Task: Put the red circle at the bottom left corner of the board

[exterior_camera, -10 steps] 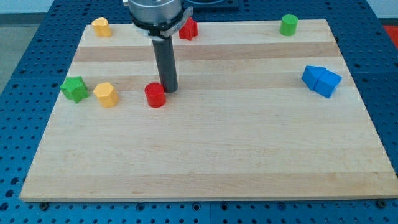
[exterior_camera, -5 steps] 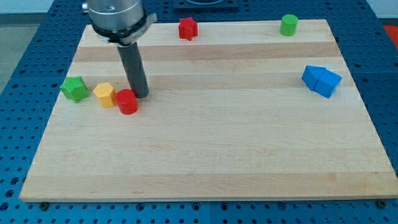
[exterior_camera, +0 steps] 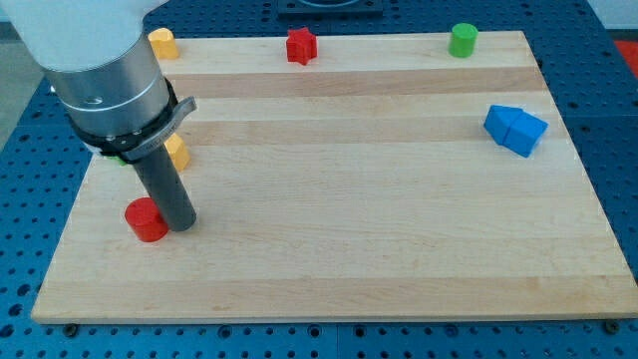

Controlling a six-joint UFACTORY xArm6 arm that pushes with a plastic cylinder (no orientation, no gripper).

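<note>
The red circle point(exterior_camera: 147, 219) lies on the wooden board point(exterior_camera: 339, 219) at the view's left, a little above the bottom left corner. My tip point(exterior_camera: 180, 224) rests on the board right against the red circle's right side. The rod rises from it to the arm's grey body, which fills the upper left of the view.
A yellow block point(exterior_camera: 177, 153) sits just above the tip, partly hidden by the arm, which also hides the green block. Another yellow block point(exterior_camera: 161, 43) is at the top left, a red star point(exterior_camera: 301, 45) at top middle, a green cylinder point(exterior_camera: 462, 40) at top right, a blue block point(exterior_camera: 515, 130) at right.
The tip has moved left and down the view, pushing the red circle past the yellow block toward the bottom left. The arm now covers the green block.
</note>
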